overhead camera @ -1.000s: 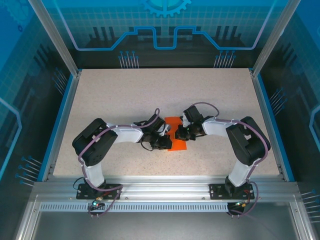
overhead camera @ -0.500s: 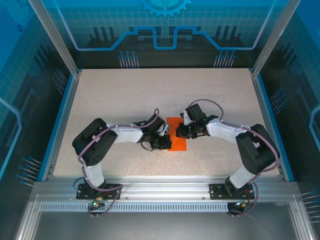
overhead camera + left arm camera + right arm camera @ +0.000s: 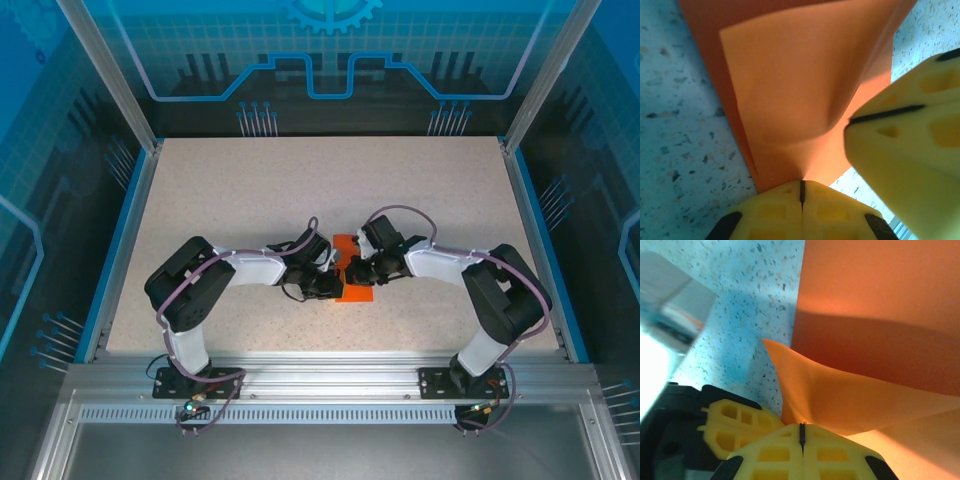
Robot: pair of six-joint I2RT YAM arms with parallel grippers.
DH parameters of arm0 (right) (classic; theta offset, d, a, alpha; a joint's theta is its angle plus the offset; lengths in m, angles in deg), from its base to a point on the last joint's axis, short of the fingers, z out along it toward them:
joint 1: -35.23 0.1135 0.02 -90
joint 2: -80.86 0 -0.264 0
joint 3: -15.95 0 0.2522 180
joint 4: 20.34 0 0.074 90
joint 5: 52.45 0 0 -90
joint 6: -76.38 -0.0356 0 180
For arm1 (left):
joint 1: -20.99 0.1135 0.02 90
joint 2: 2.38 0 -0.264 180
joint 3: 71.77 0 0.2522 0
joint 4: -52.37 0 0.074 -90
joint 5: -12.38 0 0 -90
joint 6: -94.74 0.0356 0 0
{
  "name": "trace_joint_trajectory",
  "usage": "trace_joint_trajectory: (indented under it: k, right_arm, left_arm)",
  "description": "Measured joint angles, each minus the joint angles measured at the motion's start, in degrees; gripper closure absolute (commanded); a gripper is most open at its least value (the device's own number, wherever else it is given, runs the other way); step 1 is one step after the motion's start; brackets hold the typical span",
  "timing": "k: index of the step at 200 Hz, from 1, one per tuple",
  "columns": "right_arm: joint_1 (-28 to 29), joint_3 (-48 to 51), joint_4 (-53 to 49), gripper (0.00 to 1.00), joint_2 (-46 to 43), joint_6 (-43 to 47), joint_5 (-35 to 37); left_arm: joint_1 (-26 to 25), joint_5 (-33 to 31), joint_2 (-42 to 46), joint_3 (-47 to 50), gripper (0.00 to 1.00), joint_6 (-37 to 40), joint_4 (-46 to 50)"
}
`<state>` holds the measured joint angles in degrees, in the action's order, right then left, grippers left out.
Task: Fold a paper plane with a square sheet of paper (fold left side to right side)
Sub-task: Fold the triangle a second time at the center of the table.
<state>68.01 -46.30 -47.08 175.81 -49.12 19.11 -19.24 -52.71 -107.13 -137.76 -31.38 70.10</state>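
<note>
The square sheet of paper (image 3: pixel 362 293) is bright orange and lies at the middle of the table, partly hidden under both wrists. Its near flap (image 3: pixel 800 85) is lifted and bowed above the layer lying flat. My left gripper (image 3: pixel 334 284) is shut on the flap's edge, the paper pinched at the tips (image 3: pixel 802 183). My right gripper (image 3: pixel 357 269) is also shut on the paper, at a raised corner (image 3: pixel 802 426). The two grippers are almost touching: the right gripper's yellow finger (image 3: pixel 910 155) looms in the left wrist view, and the left gripper's yellow finger (image 3: pixel 732 422) shows beside the right gripper's tips.
The speckled table (image 3: pixel 250 190) is bounded by blue edge rails (image 3: pixel 125 235) and aluminium posts. Both arm bases stand on the near rail (image 3: pixel 320 380). Free surface lies behind and to either side of the paper.
The right gripper has drifted a little left and nearer, closing on the left gripper, and its elbow has swung. Less orange paper shows between them. The left arm has stayed put.
</note>
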Motion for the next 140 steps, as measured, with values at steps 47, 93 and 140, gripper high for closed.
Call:
trace_joint_trajectory:
  k: [47,93,140]
  right_arm:
    - [0.24,-0.22,-0.11,1.0,1.88,0.02,0.02]
    - [0.24,-0.7,-0.52,1.0,3.5,0.66,0.63]
    - [0.22,-0.98,-0.98,1.0,3.8,1.81,1.11]
  left_arm:
    - [0.0,0.0,0.0,0.0,1.0,-0.02,0.0]
    - [0.0,0.0,0.0,0.0,1.0,-0.02,0.0]
    - [0.0,0.0,0.0,0.0,1.0,-0.02,-0.02]
